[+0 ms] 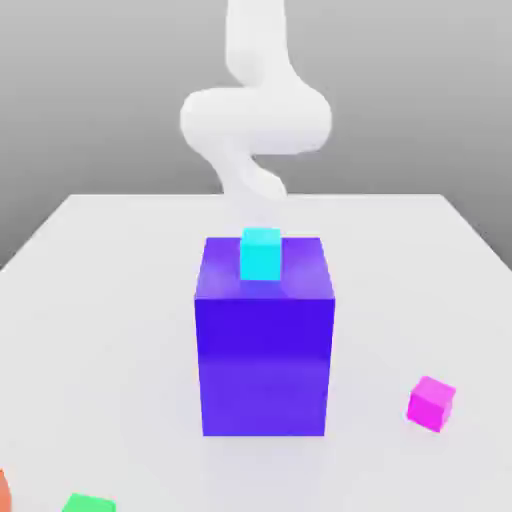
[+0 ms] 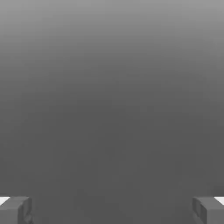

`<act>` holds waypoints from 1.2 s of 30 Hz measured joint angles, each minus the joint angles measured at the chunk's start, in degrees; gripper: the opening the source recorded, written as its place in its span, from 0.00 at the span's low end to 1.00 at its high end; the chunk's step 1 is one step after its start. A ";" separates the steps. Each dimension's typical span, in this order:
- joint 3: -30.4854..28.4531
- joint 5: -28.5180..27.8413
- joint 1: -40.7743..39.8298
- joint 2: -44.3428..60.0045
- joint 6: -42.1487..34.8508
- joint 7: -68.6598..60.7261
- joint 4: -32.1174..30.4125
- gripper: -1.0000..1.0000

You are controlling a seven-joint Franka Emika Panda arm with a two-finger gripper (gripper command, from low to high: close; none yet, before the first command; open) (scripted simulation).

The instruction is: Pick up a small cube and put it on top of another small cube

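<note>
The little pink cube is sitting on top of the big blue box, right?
Not quite. The little cube on top of the big blue box is cyan, not pink. The exterior view shows it. The pink cube sits on the table, toward the exterior view's right.

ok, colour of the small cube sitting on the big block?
Cyan small cube on the blue-violet big block; clearest in the exterior view.

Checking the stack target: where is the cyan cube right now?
In the exterior view, the cyan cube sits on top of the big blue block at the table's middle, near the middle of the block's top, just in front of the white arm.
</note>
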 joint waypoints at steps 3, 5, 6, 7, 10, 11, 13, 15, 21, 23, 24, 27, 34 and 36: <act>0.47 1.71 3.77 6.56 3.44 -3.36 -2.48 0.50; 1.02 2.72 6.06 10.76 5.64 -5.45 -4.07 0.50; 1.35 3.17 7.16 12.84 6.73 -6.45 -4.86 0.50; 1.78 3.63 8.19 14.92 7.81 -7.45 -5.64 0.50; 3.23 4.63 11.17 21.15 11.09 -10.20 -8.00 0.50; 3.82 4.84 12.07 23.22 12.19 -11.03 -8.79 0.50; 5.10 4.99 13.76 27.37 14.40 -12.48 -10.38 0.50; 6.48 4.66 15.27 31.51 16.64 -13.60 -11.97 0.50; 9.18 -1.00 21.08 43.98 23.42 -13.60 -16.78 0.50; 8.63 -4.37 22.64 48.14 25.79 -12.31 -17.96 0.50; 7.99 -5.68 23.31 50.21 27.25 -11.59 -17.95 0.50; 5.74 -8.54 25.20 56.45 32.01 -9.67 -17.03 0.50; 4.18 -9.77 26.52 60.38 35.14 -8.68 -16.28 0.00; 4.04 -9.97 26.63 60.74 35.43 -8.54 -16.22 0.00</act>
